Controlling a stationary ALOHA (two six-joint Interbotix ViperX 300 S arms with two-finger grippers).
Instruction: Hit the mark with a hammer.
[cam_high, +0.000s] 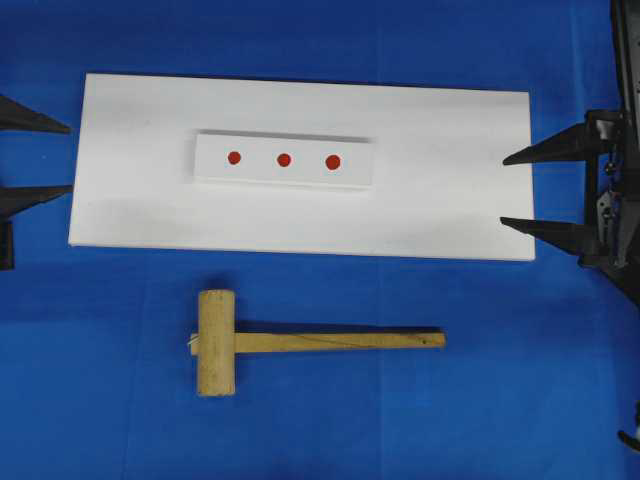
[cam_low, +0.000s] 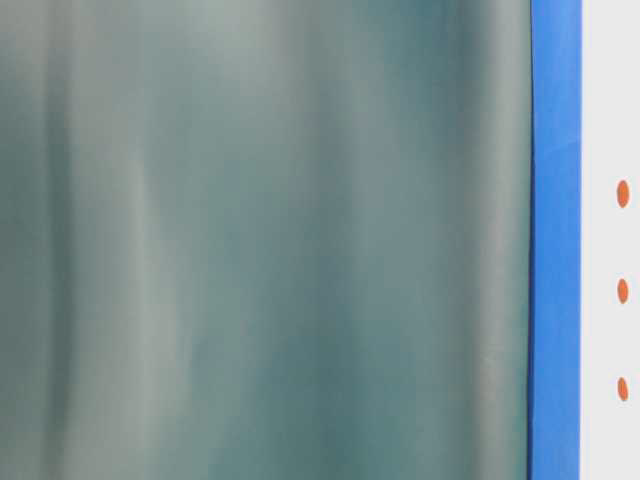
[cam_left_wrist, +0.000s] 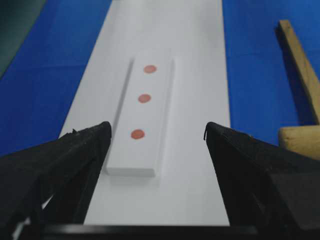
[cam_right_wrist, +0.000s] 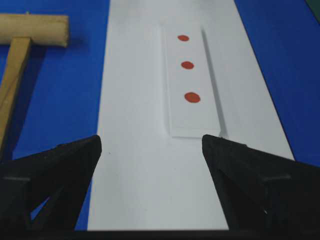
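The mark (cam_high: 333, 161) is the largest, rightmost of three red dots on a raised white strip (cam_high: 285, 177). It is the nearest dot (cam_right_wrist: 192, 97) in the right wrist view and the farthest dot (cam_left_wrist: 150, 69) in the left wrist view. The hammer (cam_high: 300, 341), a light-wood mallet, lies flat on the blue cloth in front of the board, head to the left and handle pointing right. My left gripper (cam_high: 70, 158) stands open at the board's left end and holds nothing. My right gripper (cam_high: 504, 190) stands open over the right end, also empty. Neither touches the hammer (cam_right_wrist: 35, 30).
The strip sits on a large white board (cam_high: 450, 210) laid on a blue cloth (cam_high: 100, 400). A blurred grey-green surface (cam_low: 260, 240) fills most of the table-level view, leaving only a blue band and three red dots at its right edge.
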